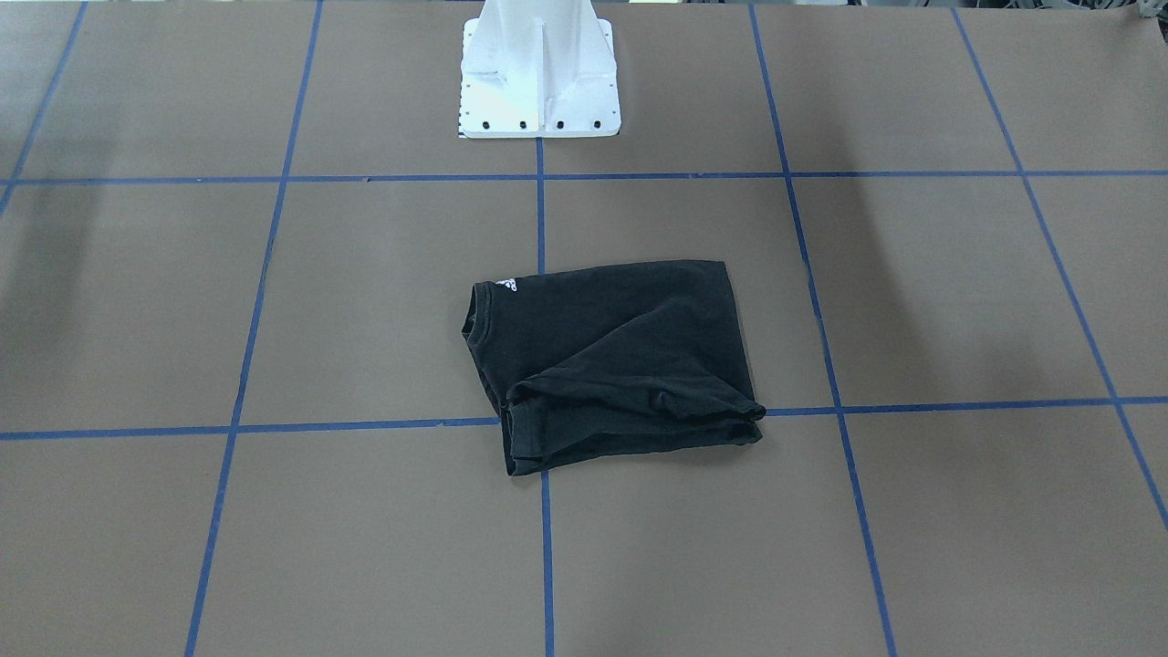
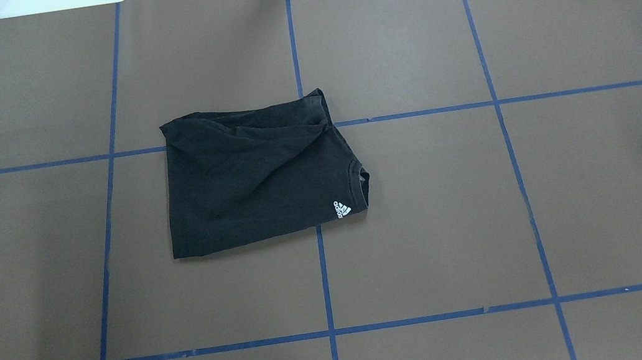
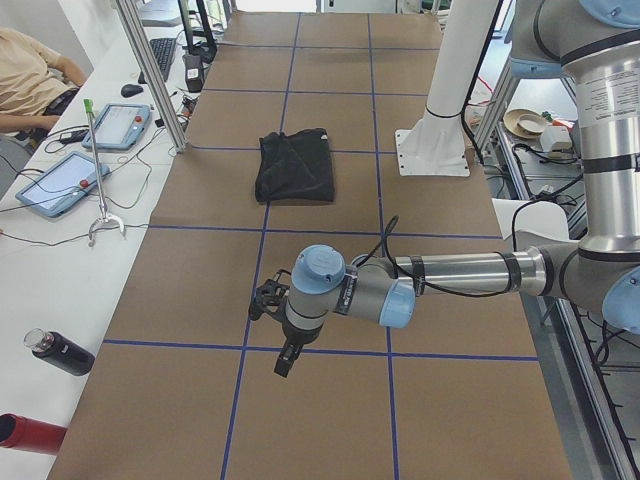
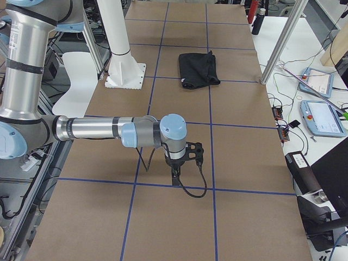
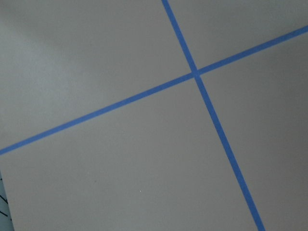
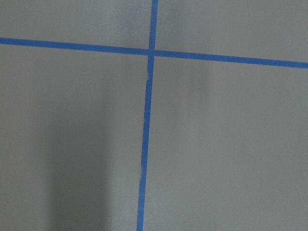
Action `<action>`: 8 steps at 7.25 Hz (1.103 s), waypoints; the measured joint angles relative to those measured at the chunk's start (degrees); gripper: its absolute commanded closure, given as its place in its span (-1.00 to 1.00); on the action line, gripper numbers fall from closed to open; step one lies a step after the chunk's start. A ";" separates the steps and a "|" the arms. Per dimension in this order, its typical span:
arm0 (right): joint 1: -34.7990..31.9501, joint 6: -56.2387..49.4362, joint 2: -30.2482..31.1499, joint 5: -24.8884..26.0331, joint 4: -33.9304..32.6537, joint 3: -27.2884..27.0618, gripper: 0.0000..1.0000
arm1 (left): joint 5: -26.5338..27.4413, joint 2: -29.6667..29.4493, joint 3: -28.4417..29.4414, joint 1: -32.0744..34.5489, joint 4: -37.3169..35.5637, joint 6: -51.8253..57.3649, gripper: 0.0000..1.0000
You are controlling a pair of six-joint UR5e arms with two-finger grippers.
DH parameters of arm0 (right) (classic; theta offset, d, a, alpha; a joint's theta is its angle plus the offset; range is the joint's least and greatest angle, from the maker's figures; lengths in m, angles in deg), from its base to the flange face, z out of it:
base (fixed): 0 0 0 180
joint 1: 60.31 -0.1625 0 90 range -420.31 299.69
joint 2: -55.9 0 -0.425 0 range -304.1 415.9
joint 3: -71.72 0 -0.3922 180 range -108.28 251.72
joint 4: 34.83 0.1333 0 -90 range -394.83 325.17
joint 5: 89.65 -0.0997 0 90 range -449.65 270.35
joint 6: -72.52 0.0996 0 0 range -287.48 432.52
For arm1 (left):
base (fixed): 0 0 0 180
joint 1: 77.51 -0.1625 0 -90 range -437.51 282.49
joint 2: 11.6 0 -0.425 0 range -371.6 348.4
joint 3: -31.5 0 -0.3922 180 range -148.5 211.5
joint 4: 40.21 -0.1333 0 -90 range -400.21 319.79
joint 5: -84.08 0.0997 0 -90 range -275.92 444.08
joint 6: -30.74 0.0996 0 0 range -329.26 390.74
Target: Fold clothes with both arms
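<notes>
Left hand and right hand each hang low over the brown counter; both are open. Well apart from both, the folded black T-shirt lies mid-counter, its white neck mark facing up

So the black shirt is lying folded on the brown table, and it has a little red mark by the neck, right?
Almost. The mark by the neck is white, not red. The overhead exterior view shows it clearly, just beside the collar. The rest is right: the black shirt is lying folded on the brown table.
</notes>
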 measured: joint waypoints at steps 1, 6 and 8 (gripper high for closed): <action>0.00 0.20 0.08 0.03 0.50 0.05 -1.00 | 0.15 0.24 0.17 0.07 -0.03 -0.02 -1.00; 0.01 -0.21 0.03 0.05 0.96 -0.33 -1.00 | 0.09 1.45 0.25 0.14 0.57 0.30 -1.00; 0.01 -0.02 0.04 0.07 0.88 -0.34 -1.00 | 0.24 2.69 0.75 0.14 0.63 0.40 -1.00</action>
